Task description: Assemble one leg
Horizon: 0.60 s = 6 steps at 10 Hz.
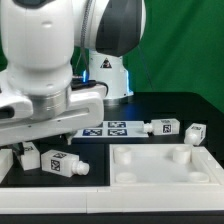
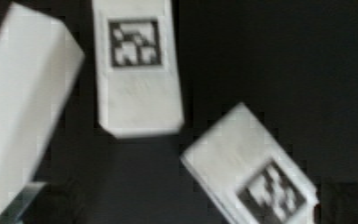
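Observation:
In the wrist view two legs lie on the black table: one leg [image 2: 137,60] lies lengthwise with its tag far from the gripper, and the other leg [image 2: 256,165] lies slanted, close by the jaws. My gripper [image 2: 190,216] is open and empty above them; only its dark fingertips [image 2: 23,206] show at the picture's corners. In the exterior view these two legs [image 1: 30,152] [image 1: 62,165] lie under the arm's hand [image 1: 45,108], one of whose fingers shows in front of the left leg. Two more legs [image 1: 160,127] [image 1: 192,131] lie further back on the exterior view's right.
The large white tray-like frame [image 1: 165,165] with round sockets lies at the front right of the exterior view. The marker board [image 1: 105,128] lies behind the hand. A white part [image 1: 6,166] sits at the left edge; a white slab [image 2: 25,100] shows in the wrist view.

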### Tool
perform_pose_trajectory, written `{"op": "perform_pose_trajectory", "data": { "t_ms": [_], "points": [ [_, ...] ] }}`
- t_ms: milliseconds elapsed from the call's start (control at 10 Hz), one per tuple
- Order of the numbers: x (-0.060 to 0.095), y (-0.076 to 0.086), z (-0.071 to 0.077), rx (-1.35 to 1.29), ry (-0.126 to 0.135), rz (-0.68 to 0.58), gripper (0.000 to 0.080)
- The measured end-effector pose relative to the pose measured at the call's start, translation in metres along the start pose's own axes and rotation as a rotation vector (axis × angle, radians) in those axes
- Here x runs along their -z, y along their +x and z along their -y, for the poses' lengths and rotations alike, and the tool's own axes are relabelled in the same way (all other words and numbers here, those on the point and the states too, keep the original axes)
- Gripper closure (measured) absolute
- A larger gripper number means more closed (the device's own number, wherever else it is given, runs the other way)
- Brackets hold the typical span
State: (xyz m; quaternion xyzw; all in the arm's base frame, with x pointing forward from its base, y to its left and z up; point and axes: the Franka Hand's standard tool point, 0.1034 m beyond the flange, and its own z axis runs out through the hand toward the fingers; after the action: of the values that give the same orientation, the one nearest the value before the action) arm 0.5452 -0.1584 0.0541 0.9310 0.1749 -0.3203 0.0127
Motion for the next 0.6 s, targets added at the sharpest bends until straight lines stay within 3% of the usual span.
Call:
{"op": "perform_pose_trajectory", "data": {
  "t_ms": [100,300,600],
  "points": [
    [0.0000,-0.0020,-0.0064,-0.008,0.004,0.045,0.0150],
    [-0.0052,-0.0028,-0.0002,-0.033,0.027,0.125,0.0150],
    [-0.0056,0.0014,-0.0037,-0.033,0.014,0.116,0.0150]
  ]
}}
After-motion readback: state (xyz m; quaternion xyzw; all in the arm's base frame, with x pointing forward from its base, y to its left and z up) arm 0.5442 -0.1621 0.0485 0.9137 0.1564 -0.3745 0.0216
